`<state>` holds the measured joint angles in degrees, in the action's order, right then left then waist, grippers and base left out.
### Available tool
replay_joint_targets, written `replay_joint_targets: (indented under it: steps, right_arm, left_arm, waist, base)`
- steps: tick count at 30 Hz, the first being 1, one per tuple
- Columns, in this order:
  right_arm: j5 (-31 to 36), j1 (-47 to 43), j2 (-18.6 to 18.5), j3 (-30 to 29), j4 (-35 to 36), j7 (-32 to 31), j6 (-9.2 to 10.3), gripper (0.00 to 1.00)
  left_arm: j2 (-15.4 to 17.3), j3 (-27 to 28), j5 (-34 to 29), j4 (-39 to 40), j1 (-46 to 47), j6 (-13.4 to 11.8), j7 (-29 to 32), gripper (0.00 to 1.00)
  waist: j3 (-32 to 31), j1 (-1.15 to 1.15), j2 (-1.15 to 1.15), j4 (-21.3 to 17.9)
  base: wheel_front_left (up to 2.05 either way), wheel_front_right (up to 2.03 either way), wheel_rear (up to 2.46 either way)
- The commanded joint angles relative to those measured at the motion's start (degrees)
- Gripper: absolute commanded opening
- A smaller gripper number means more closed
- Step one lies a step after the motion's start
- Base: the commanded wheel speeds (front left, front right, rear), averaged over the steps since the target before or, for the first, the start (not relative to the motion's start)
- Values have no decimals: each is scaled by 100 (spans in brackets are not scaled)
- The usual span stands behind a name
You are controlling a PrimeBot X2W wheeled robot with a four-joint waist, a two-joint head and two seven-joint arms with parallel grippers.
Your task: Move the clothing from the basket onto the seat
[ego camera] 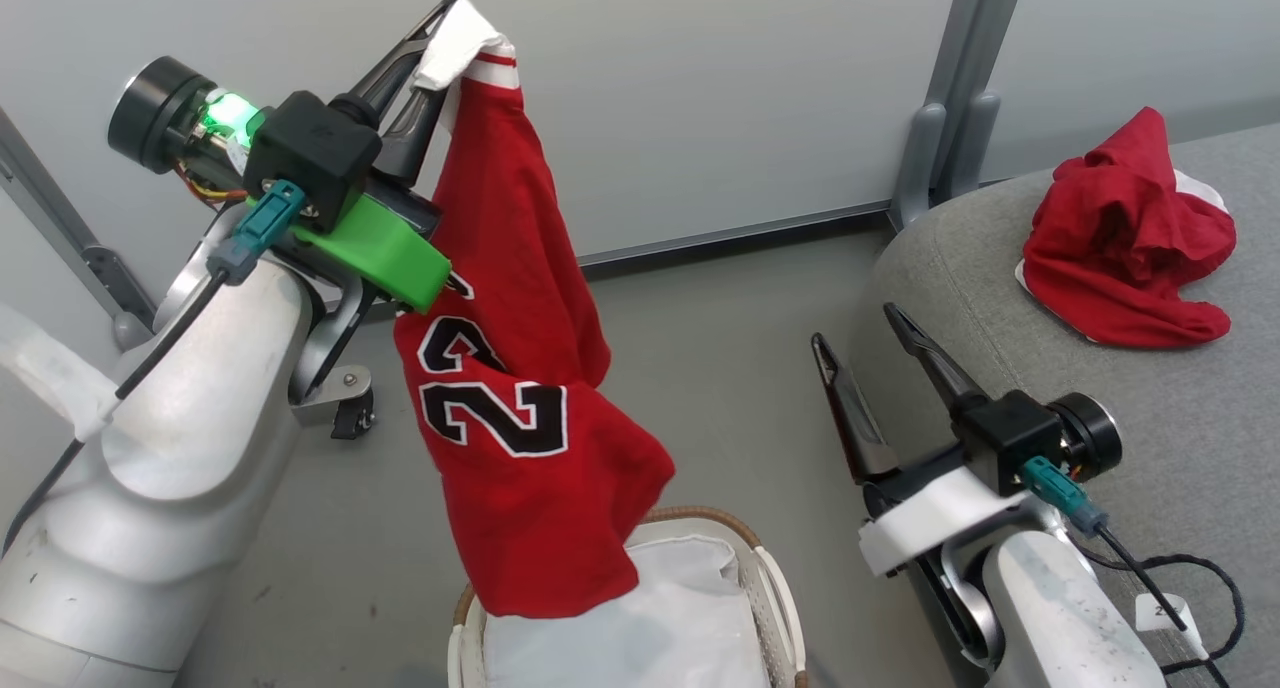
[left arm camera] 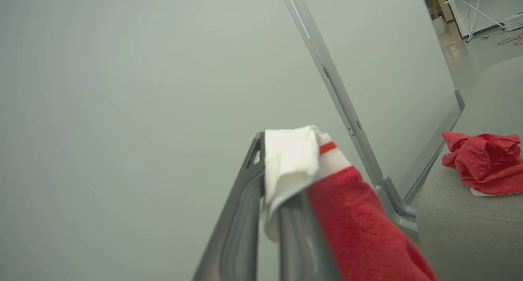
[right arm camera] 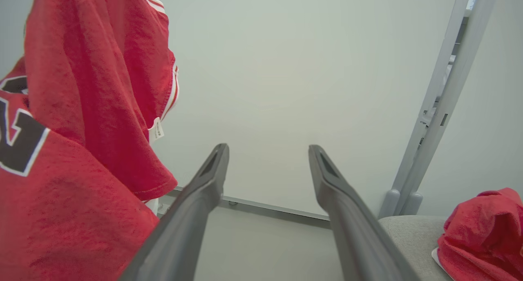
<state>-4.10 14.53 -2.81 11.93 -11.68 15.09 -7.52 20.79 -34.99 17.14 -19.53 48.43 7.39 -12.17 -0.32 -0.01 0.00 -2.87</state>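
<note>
The basket (ego camera: 776, 586) holds a white liner sheet (ego camera: 640, 623); above it a red jersey (ego camera: 520, 368) hangs lengthwise, top up, pinched by its white trim in the closed left gripper (ego camera: 452, 20), while the right gripper (ego camera: 855, 326) gapes wide, empty, beside the seat (ego camera: 1100, 408) bearing another red garment (ego camera: 1125, 253).

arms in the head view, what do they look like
Both arms are pale silver-grey, rounded shells with a black boxy wrist block, a teal plug and a black cable. The left end effector sits on a green bracket beside a green light; the right end effector sits on a white one. Each has two long, dark grey tapered fingers.
</note>
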Motion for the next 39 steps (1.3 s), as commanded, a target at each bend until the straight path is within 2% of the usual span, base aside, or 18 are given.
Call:
replay_joint_targets:
  steps: [1,9,18,24,29,30,31,32,33,34,39]
  right_arm:
    - [-34,100,-18,103,9,11,6,100]
    - [-11,745,-18,978,-275,11,6,100]
    - [-301,1782,-18,2019,-1127,11,7,100]
    - [-398,2120,-17,2259,-1523,11,7,100]
    - [-472,2211,-19,2262,-1669,11,7,100]
    - [-505,2223,-18,2259,-1706,11,7,93]
    - [-521,2236,-18,2250,-1726,11,7,42]
    - [-532,2248,-18,2237,-1747,11,7,30]
    - [-543,2254,-18,2228,-1755,11,7,11]
    - [-552,2259,-18,2213,-1756,11,7,0]
    - [-511,2227,-18,2108,-1672,11,7,0]
  left_arm:
    - [23,-32,36,-20,131,13,-22,0]
    - [-124,-311,109,-20,407,12,-39,0]
    - [-500,-674,115,-185,824,13,-31,0]
    - [-750,-913,184,-216,980,13,-72,0]
    - [-822,-1099,299,-109,967,13,-97,0]
    - [-822,-1124,330,-75,942,13,-99,0]
    - [-815,-1142,350,-49,926,13,-101,0]
    - [-802,-1165,384,-18,899,13,-105,0]
    - [-789,-1176,397,1,872,13,-107,0]
    - [-775,-1181,419,17,823,13,-113,0]
    - [-693,-1099,587,53,576,-75,-142,0]
  waist:
    - [-5,1,0,10]
    - [-9,1,0,152]
    - [10,1,0,423]
    - [7,1,0,642]
    - [-7,1,0,765]
    - [-13,1,0,786]
    - [-17,1,0,799]
    - [-24,1,0,813]
    - [-28,1,0,820]
    - [-34,1,0,823]
    - [-44,1,0,798]
  base:
    - [0,0,0]
    - [0,0,0]
    - [0,0,0]
    - [0,0,0]
    - [0,0,0]
    - [0,0,0]
    - [0,0,0]
    - [0,0,0]
    - [0,0,0]
    - [0,0,0]
    - [0,0,0]
